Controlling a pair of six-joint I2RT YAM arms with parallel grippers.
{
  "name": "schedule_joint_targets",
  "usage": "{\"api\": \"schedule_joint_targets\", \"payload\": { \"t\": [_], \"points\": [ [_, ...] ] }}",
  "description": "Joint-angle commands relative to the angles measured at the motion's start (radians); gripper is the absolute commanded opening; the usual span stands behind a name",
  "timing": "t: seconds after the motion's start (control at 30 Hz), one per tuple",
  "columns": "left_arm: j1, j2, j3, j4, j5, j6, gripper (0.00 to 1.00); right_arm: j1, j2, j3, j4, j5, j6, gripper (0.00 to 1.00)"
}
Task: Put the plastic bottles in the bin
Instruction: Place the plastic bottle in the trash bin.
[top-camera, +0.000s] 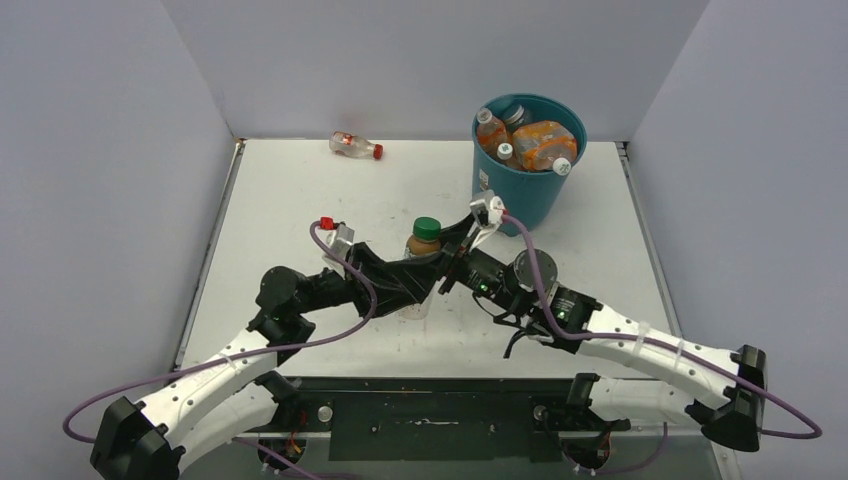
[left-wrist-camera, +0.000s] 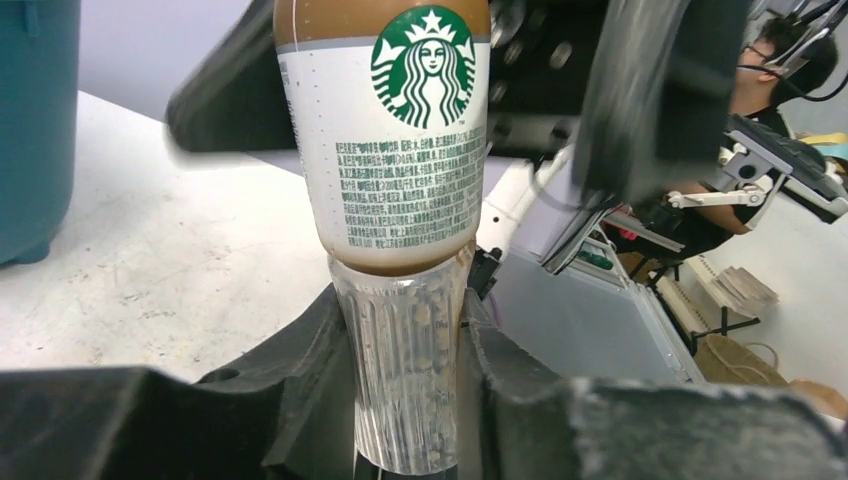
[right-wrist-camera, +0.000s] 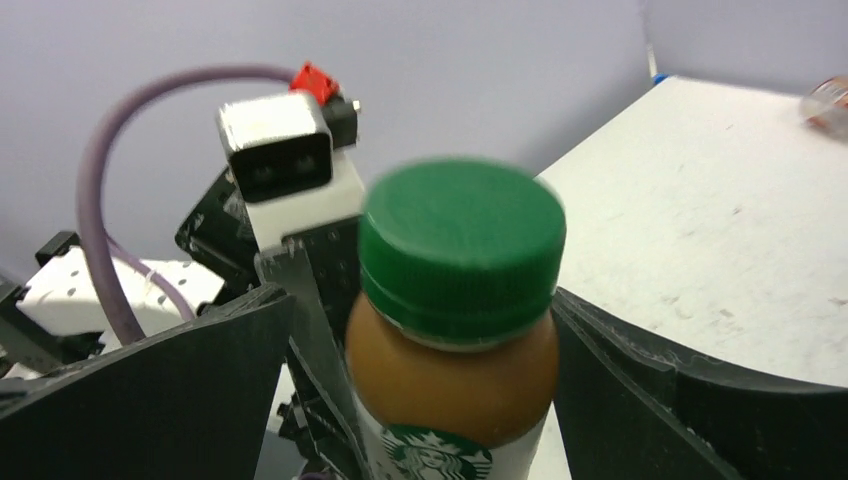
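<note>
From above, a green-capped coffee bottle is upright at the middle of the desk. The bin near the far right corner holds several bottles. A red-capped bottle lies at the far edge.

Left wrist: the left jaws grip the clear cup under the coffee bottle.

Right wrist: the right jaws stand open, flanking its neck without touching.

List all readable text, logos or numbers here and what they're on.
Logo on the coffee bottle: green siren emblem, no words legible.
Print block under it: too small to read.
Orange labels on bottles in the bin: too small to read.
Nothing else legible.
</note>
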Motion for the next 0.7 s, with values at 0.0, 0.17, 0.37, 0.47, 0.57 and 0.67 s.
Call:
{"api": "schedule_joint_targets", "payload": {
  "t": [0.0,0.17,0.37,0.47,0.57,0.67],
  "points": [
    [-0.006,-0.031,0.054,-0.062,-0.045,0.077,0.0,0.007,-0.09,0.192,-0.279,0.132,-0.131,0.92],
    [-0.012,-0.033,0.052,-0.065,-0.059,0.082,0.0,0.007,-0.061,0.348,-0.506,0.219,-0.206,0.97],
    [-0.027,-0.039,0.053,-0.076,-0.069,0.097,0.0,0.005,-0.009,0.44,-0.612,0.257,-0.227,0.9],
    [-0.032,-0.04,0.054,-0.083,-0.076,0.104,0.0,0.006,0.014,0.454,-0.638,0.269,-0.218,0.87],
    [-0.04,-0.043,0.051,-0.083,-0.079,0.106,0.0,0.005,0.021,0.446,-0.645,0.284,-0.206,0.84],
    [-0.047,-0.048,0.047,-0.085,-0.088,0.113,0.0,0.002,0.017,0.437,-0.642,0.281,-0.198,0.77]
  ]
}}
